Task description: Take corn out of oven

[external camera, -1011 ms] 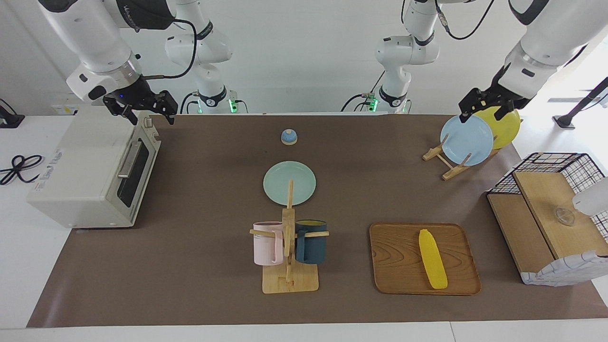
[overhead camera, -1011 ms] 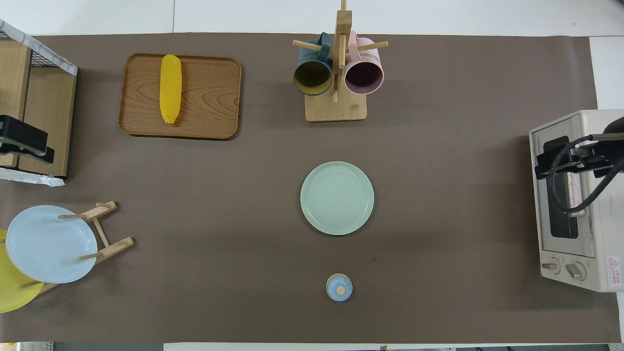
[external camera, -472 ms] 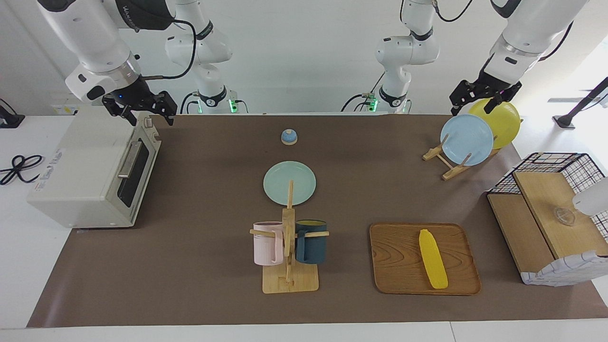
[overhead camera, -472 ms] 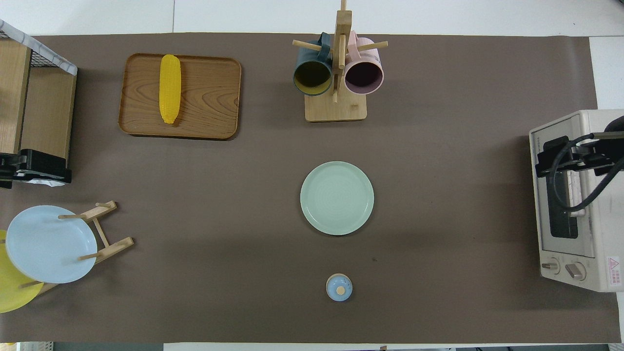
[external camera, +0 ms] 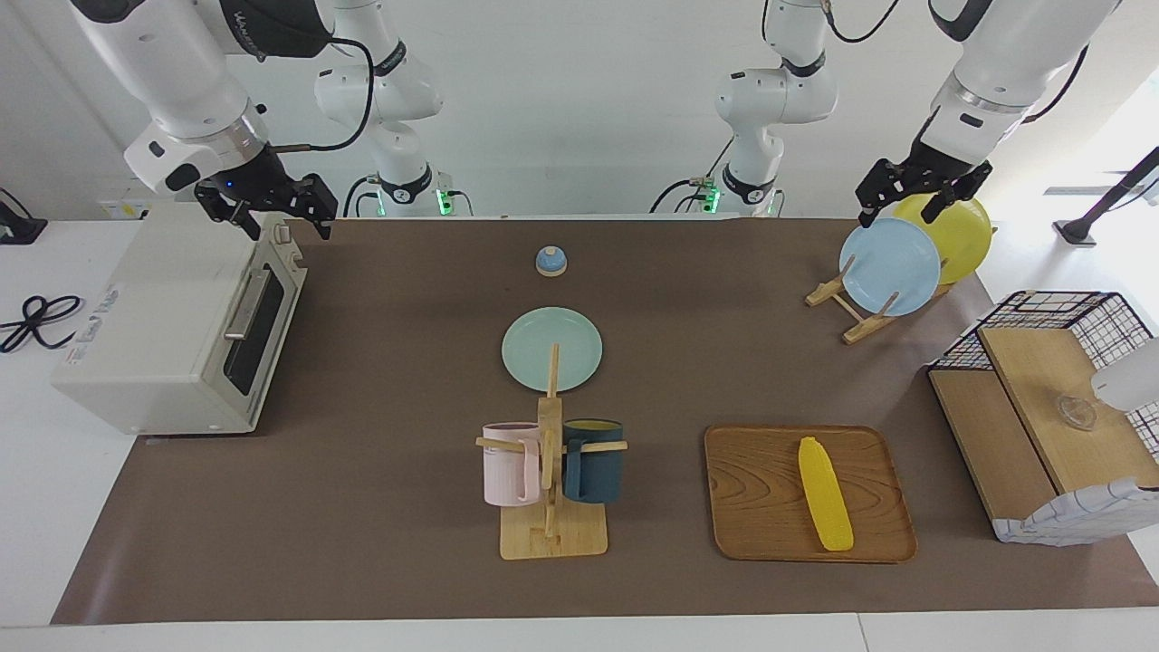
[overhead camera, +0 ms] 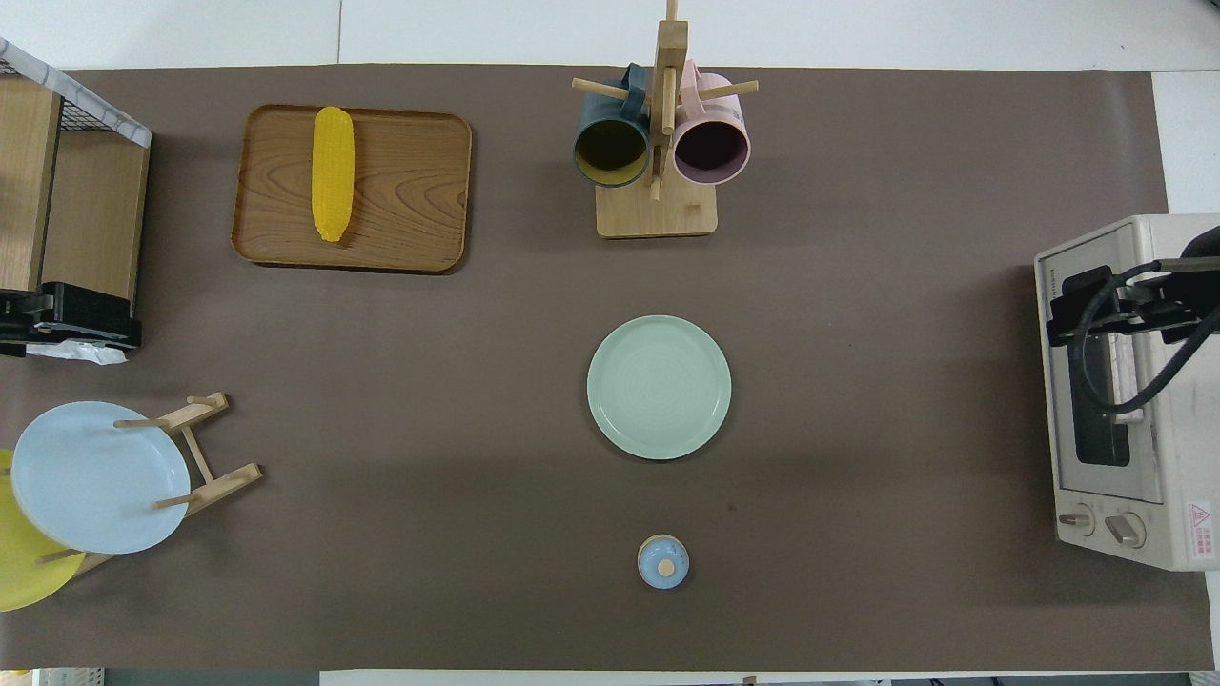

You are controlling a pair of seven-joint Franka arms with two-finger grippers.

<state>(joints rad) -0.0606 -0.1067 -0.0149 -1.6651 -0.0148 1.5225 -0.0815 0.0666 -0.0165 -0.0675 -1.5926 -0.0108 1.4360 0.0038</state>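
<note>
Facing view, from left to right: the off-white oven [external camera: 177, 330] sits at the left edge of the frame, its door shut. Above its upper corner hangs the right gripper [external camera: 276, 217], jaws spread wide, holding nothing. At centre a green plate [external camera: 551, 349] lies flat, and below it a mug rack [external camera: 550, 471] carries a pink and a dark blue mug. Lower right, the corn [external camera: 825, 493] lies on a wooden tray [external camera: 761, 493], well apart from the oven. Upper right, the left gripper [external camera: 916, 199] hangs wide and empty over the blue plate [external camera: 890, 267] in the rack.
</note>
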